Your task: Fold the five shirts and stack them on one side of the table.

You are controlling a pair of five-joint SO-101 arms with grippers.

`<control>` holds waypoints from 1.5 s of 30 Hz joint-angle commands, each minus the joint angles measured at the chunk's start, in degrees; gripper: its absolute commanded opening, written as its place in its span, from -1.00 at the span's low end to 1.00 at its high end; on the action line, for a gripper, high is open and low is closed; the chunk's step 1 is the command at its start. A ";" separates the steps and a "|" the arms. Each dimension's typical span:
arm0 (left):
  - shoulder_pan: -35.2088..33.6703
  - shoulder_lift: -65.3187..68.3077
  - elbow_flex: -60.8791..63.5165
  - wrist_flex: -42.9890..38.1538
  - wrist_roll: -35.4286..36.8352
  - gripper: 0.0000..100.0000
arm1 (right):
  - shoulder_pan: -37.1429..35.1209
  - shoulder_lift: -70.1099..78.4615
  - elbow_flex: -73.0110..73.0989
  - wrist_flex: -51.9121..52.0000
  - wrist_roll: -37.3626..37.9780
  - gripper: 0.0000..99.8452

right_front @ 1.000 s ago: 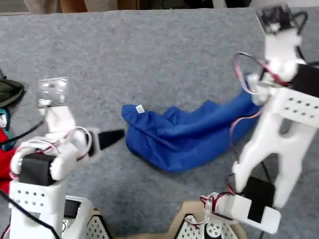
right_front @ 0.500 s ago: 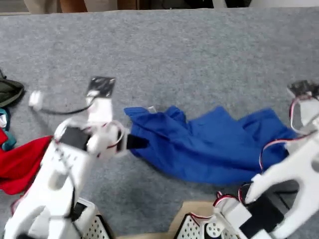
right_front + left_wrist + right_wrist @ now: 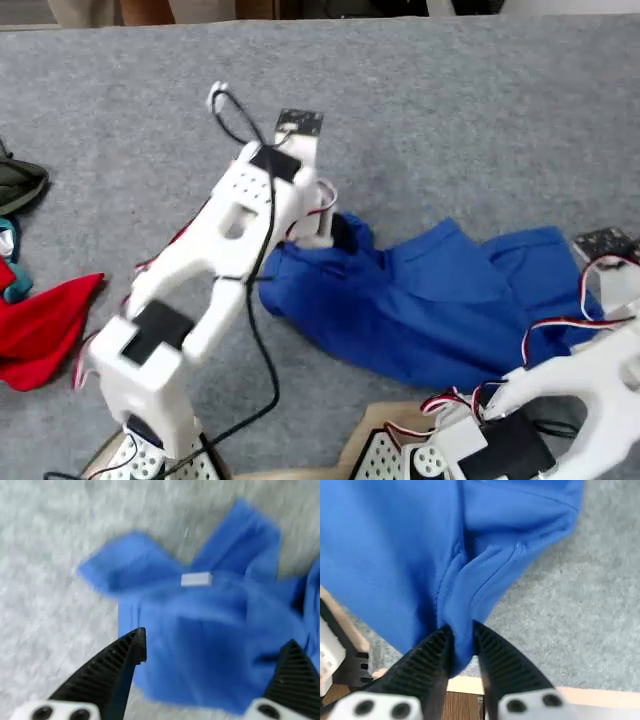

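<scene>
Shirt (image 3: pixel 430 310) has stretched rightward, clamped in right gripper (image 3: pixel 461 628); left gripper (image 3: pixel 216 639), jaws apart, has arrived above it.

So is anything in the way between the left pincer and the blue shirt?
Nothing visible. The left pincer hangs open straight over the blue shirt at its collar end, with no other item between them. The right pincer is shut on the shirt's opposite end.

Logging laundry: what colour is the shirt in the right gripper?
Plain blue. The blue shirt shows best in the right wrist view, pinched by the right gripper.
</scene>
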 commanded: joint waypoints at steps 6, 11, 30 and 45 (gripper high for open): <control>-0.53 14.99 -22.59 8.18 0.97 -0.20 | 4.79 -2.51 0.31 -2.64 0.62 -0.67; -4.48 19.56 -29.98 18.99 0.79 -0.20 | 4.44 -2.42 0.48 -2.64 0.62 -0.67; -13.45 13.14 -14.95 18.02 8.18 -0.20 | 4.26 -1.98 1.19 -2.64 0.53 -0.67; -13.19 28.18 -30.77 18.02 21.89 -0.31 | 4.53 -2.33 2.95 -2.64 0.53 -0.67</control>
